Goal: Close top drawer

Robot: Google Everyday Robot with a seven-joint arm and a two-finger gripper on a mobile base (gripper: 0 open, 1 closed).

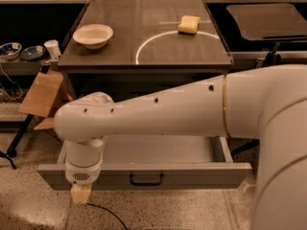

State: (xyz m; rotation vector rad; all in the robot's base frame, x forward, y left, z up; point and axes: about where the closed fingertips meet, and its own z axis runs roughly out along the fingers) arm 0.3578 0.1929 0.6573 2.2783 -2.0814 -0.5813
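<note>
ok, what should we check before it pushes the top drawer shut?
1. Top drawer is pulled out and its front panel faces the camera: ok.
2. Gripper is outside the box, hanging in front of the panel's left end near its bottom edge: ok.
3. Gripper is touching the panel: cannot tell.
4. Push point is centred: not ok. The gripper is well left of the handle, so the drawer may skew.
5. Nothing sticks up inside the box: cannot tell. The arm hides much of it.
</note>
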